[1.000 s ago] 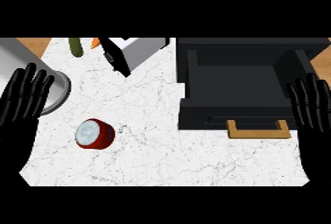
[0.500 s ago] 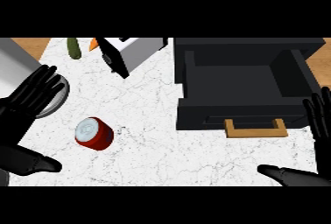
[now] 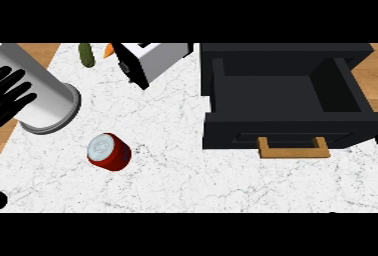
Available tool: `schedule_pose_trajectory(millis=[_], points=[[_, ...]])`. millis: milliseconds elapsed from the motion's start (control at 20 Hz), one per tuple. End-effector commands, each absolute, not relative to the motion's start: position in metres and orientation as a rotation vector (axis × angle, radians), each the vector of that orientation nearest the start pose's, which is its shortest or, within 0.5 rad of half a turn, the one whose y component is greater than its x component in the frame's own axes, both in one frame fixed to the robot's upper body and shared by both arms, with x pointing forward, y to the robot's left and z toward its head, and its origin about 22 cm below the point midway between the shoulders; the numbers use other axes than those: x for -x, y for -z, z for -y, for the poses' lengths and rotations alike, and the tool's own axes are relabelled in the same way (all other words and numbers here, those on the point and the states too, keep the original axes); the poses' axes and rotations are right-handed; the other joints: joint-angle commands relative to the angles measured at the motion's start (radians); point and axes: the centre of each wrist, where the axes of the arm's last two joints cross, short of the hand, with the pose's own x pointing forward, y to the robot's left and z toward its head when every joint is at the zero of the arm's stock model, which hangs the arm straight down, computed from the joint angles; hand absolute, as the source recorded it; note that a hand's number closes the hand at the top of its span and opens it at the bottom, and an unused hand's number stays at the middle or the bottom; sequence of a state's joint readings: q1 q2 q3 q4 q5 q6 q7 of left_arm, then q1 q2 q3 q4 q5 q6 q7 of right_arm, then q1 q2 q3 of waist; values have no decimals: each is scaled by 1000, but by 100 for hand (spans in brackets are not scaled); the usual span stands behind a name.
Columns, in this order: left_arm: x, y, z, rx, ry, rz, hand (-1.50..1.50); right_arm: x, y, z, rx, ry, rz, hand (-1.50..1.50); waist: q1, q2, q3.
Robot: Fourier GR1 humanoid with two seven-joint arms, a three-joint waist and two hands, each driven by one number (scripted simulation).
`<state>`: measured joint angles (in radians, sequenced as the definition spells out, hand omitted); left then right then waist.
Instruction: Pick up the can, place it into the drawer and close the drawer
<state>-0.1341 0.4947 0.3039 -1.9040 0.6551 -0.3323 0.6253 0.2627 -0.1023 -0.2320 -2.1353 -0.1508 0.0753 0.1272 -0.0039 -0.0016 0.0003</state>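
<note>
Left robot hand [image 3: 15, 95] shows only spread fingers, cut off at the left edge. Red can [image 3: 108, 151] lies on the bench [image 3: 170, 180], well apart from the open drawer [image 3: 284, 95].

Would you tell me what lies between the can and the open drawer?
Nothing: in the head view only bare white counter lies between the can and the drawer, which stands open to its right.

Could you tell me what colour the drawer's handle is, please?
The drawer's handle is tan, like light wood, against the black drawer front; the head view shows it.
</note>
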Motion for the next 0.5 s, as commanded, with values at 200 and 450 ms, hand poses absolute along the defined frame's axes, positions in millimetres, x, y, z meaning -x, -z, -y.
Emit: schedule_pose_trajectory(millis=[200,450], points=[[-216,-184,-360,228,191,1466,-150,-126,-86,329,209,83,1770,-150,1,-1,0],[-237,-190,-362,280,92,1411,-150,-128,-84,349,198,104,1784,-150,-1,0,0]])
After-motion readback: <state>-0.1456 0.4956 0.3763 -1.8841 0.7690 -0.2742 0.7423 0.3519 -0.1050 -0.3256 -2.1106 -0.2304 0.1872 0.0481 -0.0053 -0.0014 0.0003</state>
